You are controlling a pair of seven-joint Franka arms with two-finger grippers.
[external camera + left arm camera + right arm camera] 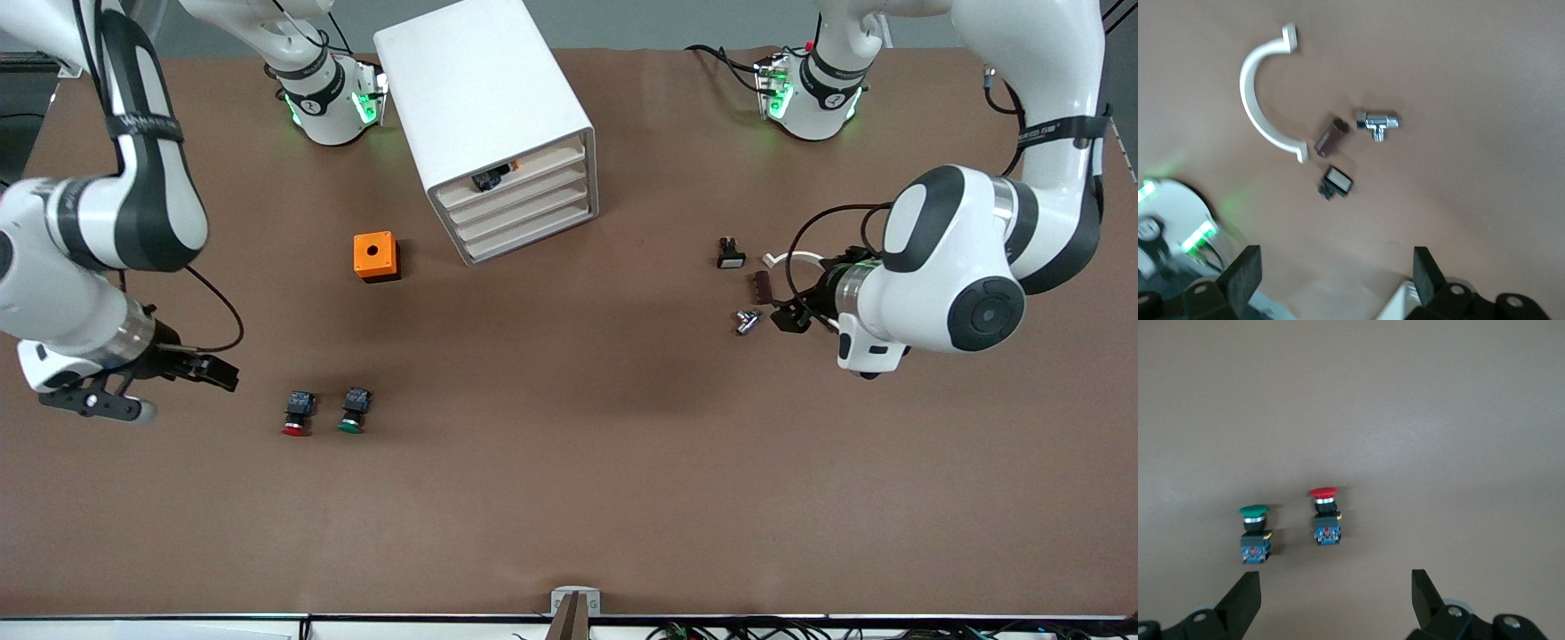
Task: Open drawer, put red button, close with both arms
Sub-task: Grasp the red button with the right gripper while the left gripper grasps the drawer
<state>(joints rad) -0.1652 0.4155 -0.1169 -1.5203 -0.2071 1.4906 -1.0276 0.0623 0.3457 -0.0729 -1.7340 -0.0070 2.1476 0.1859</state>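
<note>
fingers: both grippers spread wide, holding nothing
right gripper (191,378): near red button (298,414), toward green button (355,411)
left gripper (782,302): moving, well apart
drawer (524,188): closed

Orange box (377,256), green button (353,412) — white clamp (1262,96), chrome valve (1379,123).

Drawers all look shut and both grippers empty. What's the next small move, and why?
Probably send the open left gripper toward the cabinet's second drawer: it is shut, and the red button lies on the table near the open right gripper, with nowhere to go yet.
</note>
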